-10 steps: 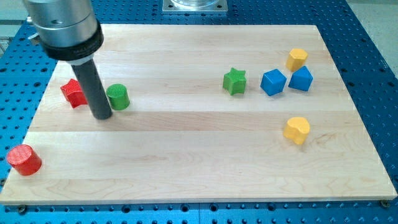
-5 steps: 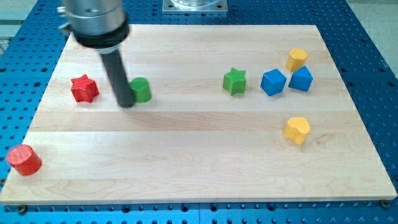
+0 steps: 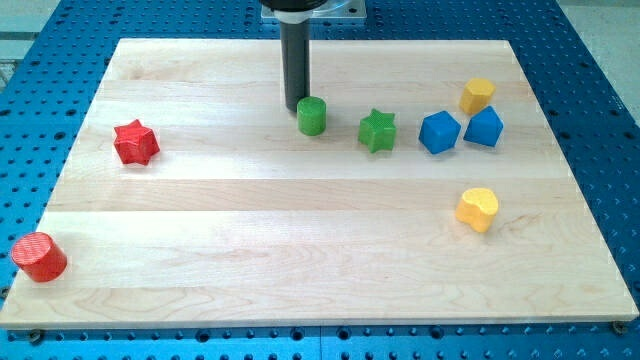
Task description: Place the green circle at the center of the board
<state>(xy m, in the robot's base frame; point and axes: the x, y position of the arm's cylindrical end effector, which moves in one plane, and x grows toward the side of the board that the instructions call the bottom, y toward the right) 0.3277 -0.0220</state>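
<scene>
My tip (image 3: 296,108), a bare rod with no claw, seemingly touches the green circle (image 3: 312,116) toward the top edge; pushing rightward risks hitting the green star (image 3: 377,131).

A single camera looks down at a slant from the near long edge of the counter (image 3: 300,260), framing the whole wooden board from moderately close.

A pale wooden board (image 3: 300,240) lies on a blue perforated metal table (image 3: 600,150), evenly lit.
</scene>
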